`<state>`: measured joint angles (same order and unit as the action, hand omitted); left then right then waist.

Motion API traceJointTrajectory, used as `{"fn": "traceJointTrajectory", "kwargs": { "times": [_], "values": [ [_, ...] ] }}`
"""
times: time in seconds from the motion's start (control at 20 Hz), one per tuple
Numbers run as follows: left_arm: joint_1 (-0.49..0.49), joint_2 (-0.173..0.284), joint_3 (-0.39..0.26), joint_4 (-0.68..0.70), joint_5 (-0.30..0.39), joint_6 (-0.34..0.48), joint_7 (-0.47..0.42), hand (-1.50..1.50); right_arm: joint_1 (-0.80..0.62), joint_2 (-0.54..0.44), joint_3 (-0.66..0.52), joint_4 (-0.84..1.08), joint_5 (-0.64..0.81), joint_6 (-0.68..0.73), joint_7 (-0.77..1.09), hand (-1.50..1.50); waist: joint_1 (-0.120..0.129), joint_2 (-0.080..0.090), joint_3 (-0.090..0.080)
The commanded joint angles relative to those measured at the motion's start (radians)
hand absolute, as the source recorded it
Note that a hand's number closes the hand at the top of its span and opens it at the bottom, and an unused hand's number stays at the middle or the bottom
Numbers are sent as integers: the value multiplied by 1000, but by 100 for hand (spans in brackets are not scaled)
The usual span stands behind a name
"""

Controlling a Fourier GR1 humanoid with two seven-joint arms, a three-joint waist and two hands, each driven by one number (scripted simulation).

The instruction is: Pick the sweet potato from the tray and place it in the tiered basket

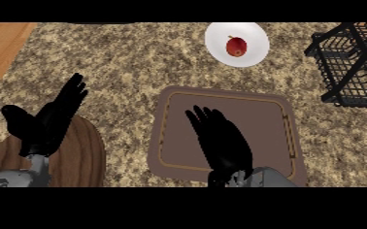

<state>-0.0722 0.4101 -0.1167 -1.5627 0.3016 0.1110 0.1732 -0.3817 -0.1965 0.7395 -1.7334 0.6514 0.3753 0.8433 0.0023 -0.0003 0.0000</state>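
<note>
Brown tray (276,107) under my right hand (224,143), fingers straight, holding nothing. Sweet potato not visible, perhaps hidden beneath palm. Tiered basket (342,63) far right. Left hand (49,119) open, resting.

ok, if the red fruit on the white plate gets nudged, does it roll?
Likely: the red fruit looks rounded, so it could roll. The white plate looks shallow, so its rim may not stop it. Its skin seems smooth, perhaps slippery.
</note>
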Motion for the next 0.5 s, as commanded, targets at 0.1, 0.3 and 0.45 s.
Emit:
{"fn": "traceJointTrajectory", "kwargs": {
  "times": [0.1, 0.3, 0.45],
  "values": [
    [33, -33, 10, -88, -28, 3, 72, 0, 40, -2, -35, 49, 129, -45, -81, -150, 0, -1, 0],
    [49, -37, 46, -39, -43, -45, 1, 0, -1, -39, -134, 139, 139, -51, -224, -150, 2, 0, 0],
    [45, -68, 49, -57, -68, -37, 34, 0, 74, 39, -42, 217, 279, -158, -227, -150, 2, 0, 0]
  ]
}}
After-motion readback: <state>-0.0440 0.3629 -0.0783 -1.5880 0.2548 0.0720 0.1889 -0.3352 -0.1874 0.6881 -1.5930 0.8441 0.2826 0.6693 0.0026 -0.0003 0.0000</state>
